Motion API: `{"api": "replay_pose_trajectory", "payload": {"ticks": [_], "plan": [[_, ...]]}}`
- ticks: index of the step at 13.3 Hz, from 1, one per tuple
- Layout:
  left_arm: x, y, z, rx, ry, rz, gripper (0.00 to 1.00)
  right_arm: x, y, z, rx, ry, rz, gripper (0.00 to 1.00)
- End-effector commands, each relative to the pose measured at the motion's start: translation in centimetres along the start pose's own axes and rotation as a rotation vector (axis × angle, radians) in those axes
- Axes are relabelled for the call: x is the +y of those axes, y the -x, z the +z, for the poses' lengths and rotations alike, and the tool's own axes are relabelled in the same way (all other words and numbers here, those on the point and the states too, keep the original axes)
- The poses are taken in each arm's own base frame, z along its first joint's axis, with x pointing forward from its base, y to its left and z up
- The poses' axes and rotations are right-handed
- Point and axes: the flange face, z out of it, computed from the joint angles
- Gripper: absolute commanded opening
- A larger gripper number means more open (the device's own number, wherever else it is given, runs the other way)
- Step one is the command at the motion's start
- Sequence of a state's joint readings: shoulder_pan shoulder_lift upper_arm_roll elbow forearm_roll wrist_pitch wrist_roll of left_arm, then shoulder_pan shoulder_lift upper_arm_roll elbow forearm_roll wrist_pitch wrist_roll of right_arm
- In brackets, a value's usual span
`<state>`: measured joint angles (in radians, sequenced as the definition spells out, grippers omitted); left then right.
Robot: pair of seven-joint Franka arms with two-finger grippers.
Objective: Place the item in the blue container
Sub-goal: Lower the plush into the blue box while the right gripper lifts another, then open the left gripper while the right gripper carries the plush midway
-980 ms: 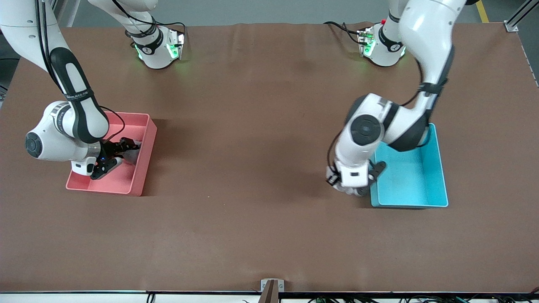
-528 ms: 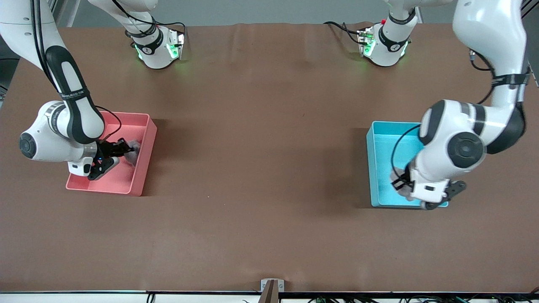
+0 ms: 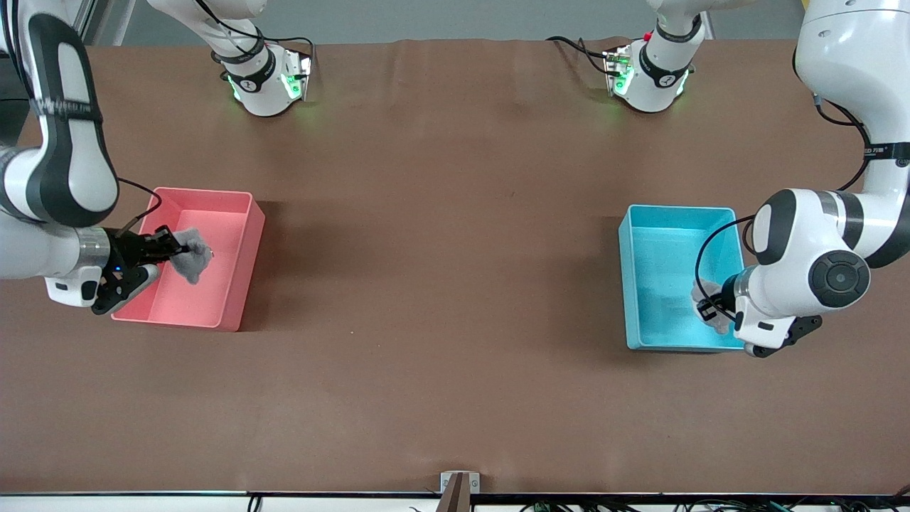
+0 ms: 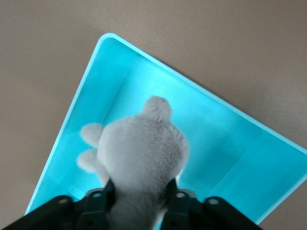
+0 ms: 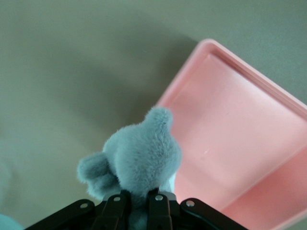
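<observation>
The blue container (image 3: 624, 279) stands toward the left arm's end of the table, and nothing lies on its floor (image 4: 225, 143). My left gripper (image 3: 711, 310) hangs over its interior, by the wall nearest the front camera. It is shut on a pale grey plush toy (image 3: 713, 297), which fills the middle of the left wrist view (image 4: 141, 148) between the gripper's fingers (image 4: 178, 199). My right gripper (image 3: 176, 249) is shut on a second grey plush toy (image 3: 193, 262) over the pink bin (image 3: 245, 259). In the right wrist view that plush (image 5: 141, 155) hangs above the bin's rim.
The pink bin (image 5: 240, 134) sits toward the right arm's end of the table, and nothing lies on its floor. Brown tabletop (image 3: 441, 284) stretches between the two bins. Both arm bases (image 3: 263, 78) stand along the table's back edge.
My left arm swung with its plush from beside the blue container's wall, across it, to over its interior. My right gripper rose and drew back with its plush over the pink bin.
</observation>
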<state>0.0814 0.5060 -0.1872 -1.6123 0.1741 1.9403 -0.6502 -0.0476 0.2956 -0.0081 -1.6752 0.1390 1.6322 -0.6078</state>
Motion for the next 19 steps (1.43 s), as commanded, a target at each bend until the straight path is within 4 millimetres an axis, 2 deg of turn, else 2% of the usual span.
{"api": "replay_pose_trajectory", "payload": {"ticks": [1, 3, 4, 6, 7, 8, 10, 11, 13, 14, 16, 19], "plan": [[0.1, 0.0, -1.5, 0.015, 0.011, 0.009, 1.00, -11.2, -4.0, -1.7, -0.064, 0.079, 0.115, 0.02], [-0.1, -0.6, -2.8, 0.039, 0.021, 0.031, 1.00, -20.9, -7.1, 0.3, -0.067, 0.124, 0.236, 0.02], [-0.2, -0.8, -3.4, 0.048, 0.028, 0.063, 1.00, -26.4, -8.6, 1.8, -0.053, 0.145, 0.273, 0.02], [-1.4, -1.7, -4.0, 0.064, 0.029, 0.064, 1.00, -35.2, -10.5, 4.1, 0.037, 0.151, 0.386, 0.02], [-1.6, -1.8, -4.0, 0.064, 0.029, 0.064, 1.00, -39.8, -11.9, 6.9, 0.078, 0.146, 0.430, 0.02], [-1.6, -1.9, -4.0, 0.067, 0.028, 0.074, 1.00, -43.0, -13.1, 8.8, 0.126, 0.128, 0.472, 0.02], [-1.6, -2.1, -4.3, 0.070, 0.033, 0.082, 1.00, -48.9, -15.3, 14.3, 0.170, 0.126, 0.562, 0.02], [-1.7, -2.1, -4.1, 0.066, 0.034, 0.090, 1.00, -50.9, -16.3, 16.6, 0.182, 0.130, 0.579, 0.02], [-2.1, -2.3, -3.9, 0.059, 0.038, 0.088, 1.00, -53.2, -17.7, 20.4, 0.210, 0.120, 0.596, 0.02], [-2.0, -2.2, -4.1, 0.062, 0.039, 0.091, 1.00, -53.7, -18.3, 22.2, 0.225, 0.113, 0.597, 0.02], [-2.0, -1.9, -4.0, 0.051, 0.034, 0.091, 1.00, -54.4, -19.0, 24.6, 0.259, 0.095, 0.580, 0.02], [-1.5, -1.4, -4.4, 0.032, 0.031, 0.102, 1.00, -53.8, -19.7, 27.3, 0.270, 0.112, 0.571, 0.03]]}}
